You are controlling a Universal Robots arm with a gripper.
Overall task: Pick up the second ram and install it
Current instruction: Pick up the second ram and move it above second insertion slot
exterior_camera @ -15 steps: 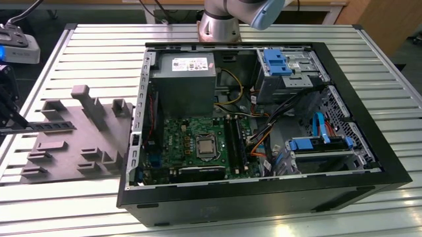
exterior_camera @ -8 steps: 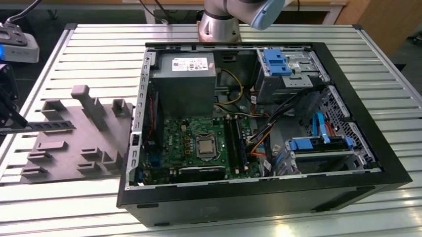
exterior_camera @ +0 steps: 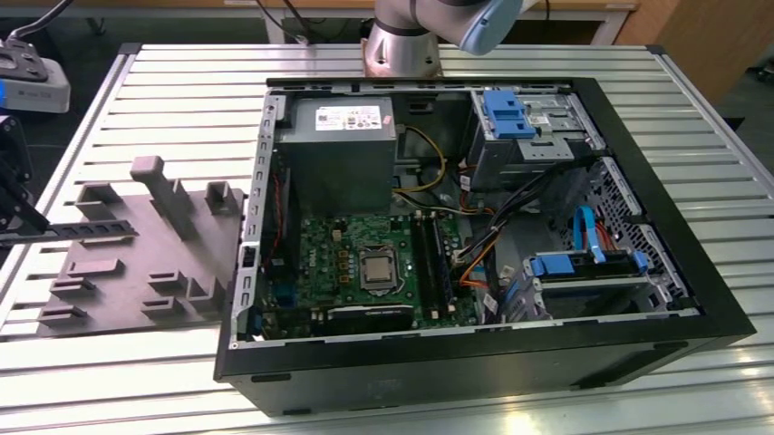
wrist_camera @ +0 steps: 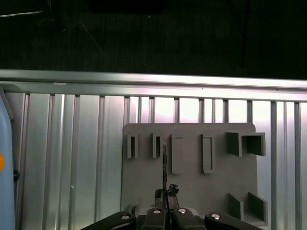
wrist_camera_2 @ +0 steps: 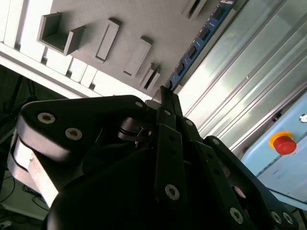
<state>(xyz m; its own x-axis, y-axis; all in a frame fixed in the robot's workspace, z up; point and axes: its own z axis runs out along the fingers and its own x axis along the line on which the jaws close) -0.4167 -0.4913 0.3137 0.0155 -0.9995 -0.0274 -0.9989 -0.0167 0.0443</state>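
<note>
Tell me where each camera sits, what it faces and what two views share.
Exterior view: off the arm, looking down on the open computer case and grey fixture tray; the arm's base shows.
First wrist view: on the arm, looking past the gripper onto tray and slatted table.
Second wrist view: on the arm, behind the gripper's linkage, facing the tray.
Shared: both wrist views show the gripper shut on the second ram.

The arm [exterior_camera: 405, 41] is a silvery cylinder with a pale blue-grey cap [exterior_camera: 484, 23] at its two o'clock. The claw [wrist_camera_2: 165, 96] is matte black, its flat bars [wrist_camera_2: 168, 153] studded with silver screws [wrist_camera_2: 171, 191], a pale band [wrist_camera_2: 26, 163] at eight o'clock.
</note>
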